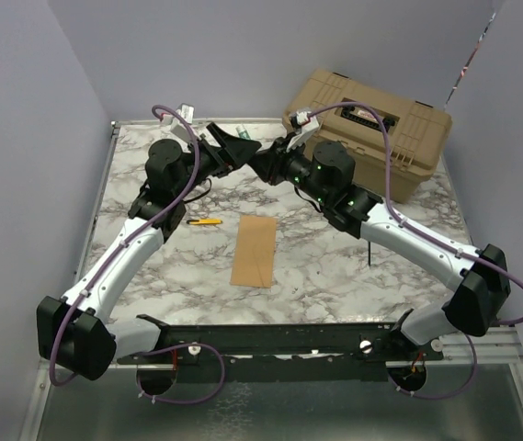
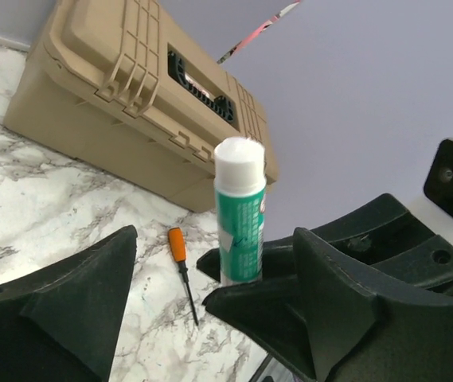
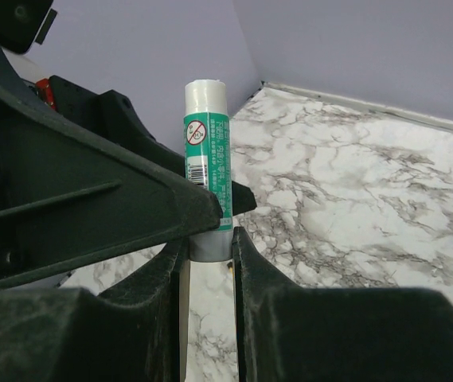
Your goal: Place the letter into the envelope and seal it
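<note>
Centrally, kraft-brown envelope (image 1: 254,251), right end effector (image 3: 208,243) gripping glue stick (image 3: 206,151), left end effector (image 2: 212,239) wide

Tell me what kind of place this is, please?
Probably a robot lab test bench, not an office: a marble-patterned table boxed in by plain lilac walls, two arms bolted to a metal rail at its edge, and a tan toolbox. The right hand holds a glue stick.
</note>
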You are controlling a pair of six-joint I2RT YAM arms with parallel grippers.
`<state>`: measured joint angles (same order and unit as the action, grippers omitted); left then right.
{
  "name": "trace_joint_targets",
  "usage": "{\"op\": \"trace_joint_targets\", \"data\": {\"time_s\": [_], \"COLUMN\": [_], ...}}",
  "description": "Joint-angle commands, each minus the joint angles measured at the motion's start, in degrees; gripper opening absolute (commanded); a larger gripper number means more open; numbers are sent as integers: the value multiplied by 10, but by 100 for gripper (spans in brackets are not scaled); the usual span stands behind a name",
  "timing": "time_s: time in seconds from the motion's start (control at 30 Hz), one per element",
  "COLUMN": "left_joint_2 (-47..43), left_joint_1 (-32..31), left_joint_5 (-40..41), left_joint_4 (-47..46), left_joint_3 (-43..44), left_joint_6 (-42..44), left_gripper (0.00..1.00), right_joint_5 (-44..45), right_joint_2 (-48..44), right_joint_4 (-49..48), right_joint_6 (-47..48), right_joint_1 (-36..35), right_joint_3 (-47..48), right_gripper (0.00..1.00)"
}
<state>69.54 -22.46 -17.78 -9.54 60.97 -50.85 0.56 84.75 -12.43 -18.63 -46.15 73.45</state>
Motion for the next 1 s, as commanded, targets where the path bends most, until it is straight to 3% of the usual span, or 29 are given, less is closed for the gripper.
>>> {"op": "trace_joint_targets", "data": {"time_s": [0.0, 0.07, 0.2, 0.37, 0.63, 0.7, 0.83, 0.87, 0.9, 0.97], "left_joint_2": [-7, -5, -9, -12, -9, -10, -7, -8, -8, -10], "left_joint_1": [3, 3, 3, 2, -2, -2, -2, -2, -2, -1], "left_joint_5": [-30, -39, -56, -61, -76, -77, -85, -86, -87, -89], "left_joint_4": [-66, -86, -125, -150, -198, -206, -218, -218, -218, -203], "left_joint_3": [-15, -23, -46, -70, -83, -82, -81, -81, -81, -76], "left_joint_6": [3, -11, -35, -63, -79, -77, -64, -55, -44, -17], "left_gripper": [81, 80, 64, 61, 49, 39, 4, 0, 0, 0], "right_joint_5": [-60, -69, -60, -41, -60, -66, -66, -62, -58, -57], "right_joint_2": [-22, -26, -29, -51, -45, -45, -43, -42, -41, -40], "right_joint_4": [-32, -40, -54, -110, -123, -123, -108, -95, -79, -29], "right_joint_6": [-19, -23, -41, -58, -80, -89, -98, -97, -96, -85], "right_joint_1": [3, 3, 4, 4, 6, 7, 9, 10, 10, 11], "right_joint_3": [-21, -29, -42, -73, -75, -73, -70, -67, -63, -54], "right_gripper": [0, 0, 0, 0, 0, 0, 1, 0, 4, 24]}}
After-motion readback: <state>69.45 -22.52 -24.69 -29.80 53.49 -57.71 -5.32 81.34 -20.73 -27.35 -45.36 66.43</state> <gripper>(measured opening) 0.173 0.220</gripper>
